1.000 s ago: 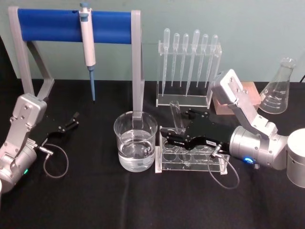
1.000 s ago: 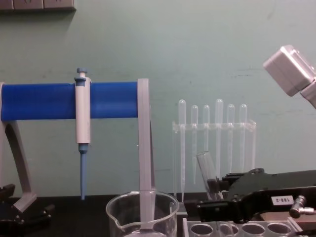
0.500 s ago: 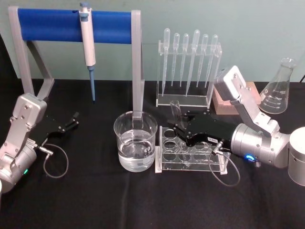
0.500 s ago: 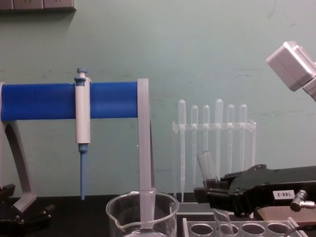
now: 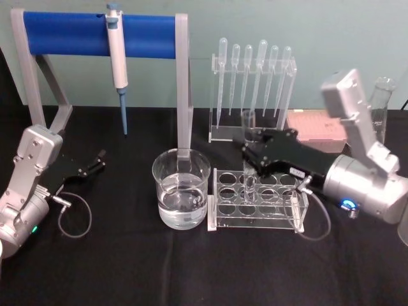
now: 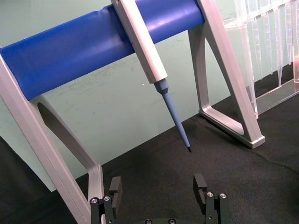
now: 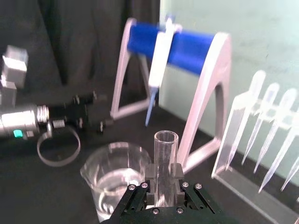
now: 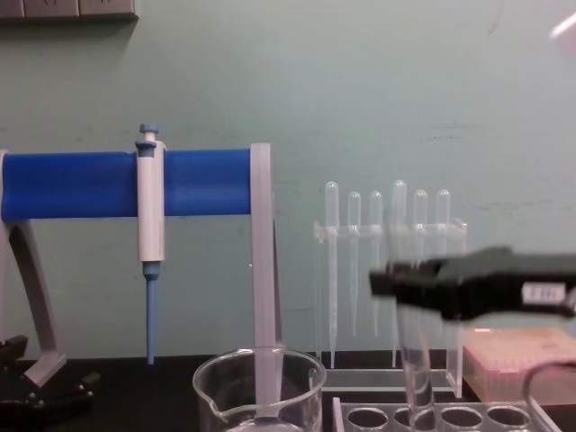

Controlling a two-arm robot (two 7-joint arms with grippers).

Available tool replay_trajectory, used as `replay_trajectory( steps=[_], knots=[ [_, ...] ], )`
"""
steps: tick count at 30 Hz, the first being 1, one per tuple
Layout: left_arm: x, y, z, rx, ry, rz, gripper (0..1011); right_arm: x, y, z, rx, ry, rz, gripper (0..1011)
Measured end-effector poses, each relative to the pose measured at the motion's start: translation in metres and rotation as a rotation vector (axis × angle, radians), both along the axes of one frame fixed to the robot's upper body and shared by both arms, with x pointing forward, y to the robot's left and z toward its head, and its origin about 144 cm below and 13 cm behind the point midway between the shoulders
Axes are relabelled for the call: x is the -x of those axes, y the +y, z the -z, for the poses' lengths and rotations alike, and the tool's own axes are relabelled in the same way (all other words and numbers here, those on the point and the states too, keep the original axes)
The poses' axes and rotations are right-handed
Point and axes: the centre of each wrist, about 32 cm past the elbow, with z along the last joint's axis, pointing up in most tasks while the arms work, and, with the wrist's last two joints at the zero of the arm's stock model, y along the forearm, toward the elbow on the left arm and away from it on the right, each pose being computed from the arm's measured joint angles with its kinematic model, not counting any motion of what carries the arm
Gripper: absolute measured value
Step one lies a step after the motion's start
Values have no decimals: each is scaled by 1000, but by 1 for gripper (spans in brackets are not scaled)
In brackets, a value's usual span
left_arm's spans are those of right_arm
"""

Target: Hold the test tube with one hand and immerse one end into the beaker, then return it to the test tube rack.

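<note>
Head view: a black surface [image 5: 191,274] carried lab glassware, with a robot arm at each side. The right claw [image 5: 250,148] reached in from the right, above the clear test tube rack [image 5: 258,203], and was clenched on the test tube [image 5: 248,124]. The tube stood nearly upright, its open rim above the claw and its lower part running down over the rack's round holes. The beaker [image 5: 181,188], partly filled with clear liquid, stood just beside the rack on its left, apart from the tube.

Chest view: the right claw [image 8: 400,283] came in from the right edge, gripping the test tube [image 8: 417,373] near its upper part. The tube's round end hung at the top of the rack [image 8: 459,418]; I cannot tell whether it was clear of the hole. The beaker [image 8: 261,391] sat low and to the left.

Right wrist view: the test tube [image 7: 166,151] rose between the fingers [image 7: 149,175] of the right claw [image 7: 164,181], with the beaker [image 7: 117,175] beyond it.

The left claw [image 5: 95,160] rested on the surface at the far left, well apart from the glassware. In the left wrist view, the left claw [image 6: 158,191] was released, its fingers spread, facing a blue-barred stand [image 6: 93,42] holding a micropipette [image 6: 142,46]. A rack of plastic pipettes [image 5: 252,89] stood behind the test tube rack.
</note>
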Motion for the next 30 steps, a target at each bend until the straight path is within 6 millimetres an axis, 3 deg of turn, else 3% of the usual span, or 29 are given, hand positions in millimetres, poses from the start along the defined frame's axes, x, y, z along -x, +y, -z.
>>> replay_trajectory(
  steps=[11, 30],
  knots=[
    [0, 0, 0, 0, 0, 0, 1000, 19, -6, -17, -109, -78, 26, 225],
    [0, 0, 0, 0, 0, 0, 1000, 19, -5, -17, -107, -77, 26, 225]
  ],
)
